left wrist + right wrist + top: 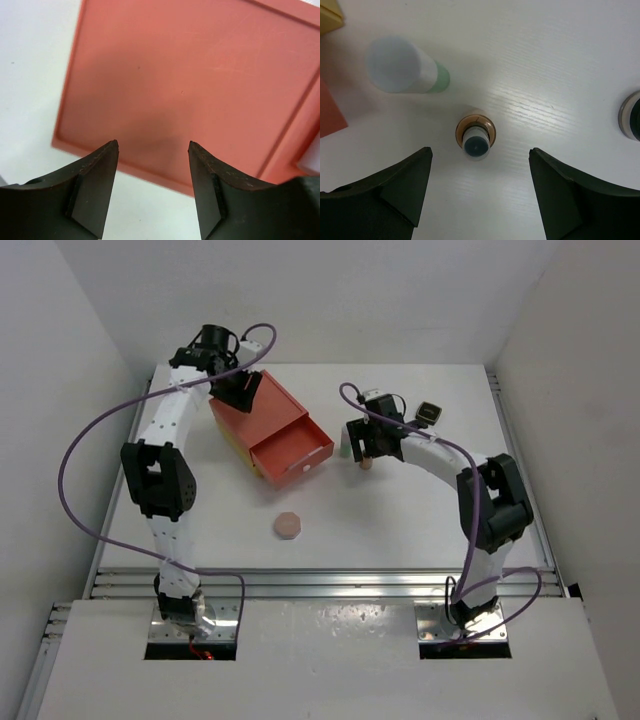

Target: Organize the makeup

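My right gripper [480, 150] is open and hangs above an upright tan dark-capped bottle [476, 137], which stands just ahead of its open jaws. In the top view the gripper [360, 440] is right of the drawer and the bottle [366, 464] shows below it. A green-white bottle [407, 65] stands to its left [344, 448]. A black round compact [632, 116] shows at the right edge. A black square compact [430, 412] lies at the back right. A peach octagonal compact [289, 525] lies in the middle. My left gripper [153, 142] is open and empty over the orange box top. The white vial is in the open drawer.
The orange-and-yellow drawer box [262, 410] stands at the back left with its drawer [292, 448] pulled out toward the right arm. Its flat orange top [190, 80] fills the left wrist view. White walls close in the table on three sides.
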`<act>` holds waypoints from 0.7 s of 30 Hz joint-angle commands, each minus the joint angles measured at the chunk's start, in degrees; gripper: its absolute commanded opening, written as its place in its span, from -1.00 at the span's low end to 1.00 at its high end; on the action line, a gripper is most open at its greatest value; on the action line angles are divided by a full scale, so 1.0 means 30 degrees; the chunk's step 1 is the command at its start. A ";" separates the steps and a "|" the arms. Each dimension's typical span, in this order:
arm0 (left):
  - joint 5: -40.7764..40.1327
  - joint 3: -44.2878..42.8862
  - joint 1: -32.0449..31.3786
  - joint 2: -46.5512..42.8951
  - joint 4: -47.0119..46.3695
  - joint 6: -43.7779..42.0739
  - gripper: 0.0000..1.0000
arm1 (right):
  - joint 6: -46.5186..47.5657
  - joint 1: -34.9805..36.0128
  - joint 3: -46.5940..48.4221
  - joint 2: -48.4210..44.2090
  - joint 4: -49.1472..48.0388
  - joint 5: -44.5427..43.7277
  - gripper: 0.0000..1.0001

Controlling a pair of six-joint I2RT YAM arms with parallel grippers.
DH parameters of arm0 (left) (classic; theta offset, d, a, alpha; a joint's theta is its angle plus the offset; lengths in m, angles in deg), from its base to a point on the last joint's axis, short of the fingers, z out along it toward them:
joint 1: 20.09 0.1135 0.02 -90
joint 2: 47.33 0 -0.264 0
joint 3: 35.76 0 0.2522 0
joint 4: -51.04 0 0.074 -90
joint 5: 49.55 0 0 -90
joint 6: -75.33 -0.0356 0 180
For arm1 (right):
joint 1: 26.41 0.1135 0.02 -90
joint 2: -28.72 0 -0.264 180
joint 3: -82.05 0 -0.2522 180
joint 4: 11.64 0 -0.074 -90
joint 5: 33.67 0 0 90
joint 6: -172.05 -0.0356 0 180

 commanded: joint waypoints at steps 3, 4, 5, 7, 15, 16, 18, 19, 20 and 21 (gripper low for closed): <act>-0.0111 0.1096 -0.0132 0.0543 -0.1178 0.0576 0.28 | -0.0334 -0.0019 0.0829 0.0773 -0.0695 -0.0381 0.58; -0.0111 0.1708 -0.0132 0.0543 -0.1468 0.0576 0.28 | -0.0306 -0.0048 0.0799 0.0920 -0.0695 -0.0264 0.58; 0.0063 0.2033 -0.0132 0.0543 -0.1848 0.0576 0.28 | -0.0334 -0.0048 0.0799 0.1067 -0.0695 -0.0292 0.58; 0.0268 0.2706 0.0044 0.0543 -0.2027 0.0781 0.25 | -0.0335 -0.0077 0.0741 0.1302 -0.0899 -0.0321 0.58; 0.1088 0.3267 0.0219 0.0543 -0.2262 0.1132 0.25 | -0.0334 -0.0312 0.1558 0.3118 -0.1954 -0.0058 0.43; 0.1090 0.3267 0.0219 0.0543 -0.2262 0.1132 0.25 | -0.0364 -0.0370 0.1589 0.3409 -0.1983 0.0058 0.34; 0.1090 0.3442 0.0219 0.0543 -0.2436 0.1132 0.25 | -0.0451 -0.0400 0.1619 0.3586 -0.1984 0.0321 0.25; 0.1090 0.3442 0.0219 0.0543 -0.2438 0.1132 0.25 | -0.0481 -0.0400 0.1648 0.3675 -0.1984 0.0381 0.19; 0.1090 0.3616 0.0219 0.0543 -0.2438 0.1132 0.25 | -0.0568 -0.0400 0.1619 0.3734 -0.2013 0.0410 0.05; 0.1090 0.3618 0.0219 0.0543 -0.2438 0.1132 0.25 | -0.0685 -0.0400 0.1590 0.3734 -0.2013 0.0614 -0.03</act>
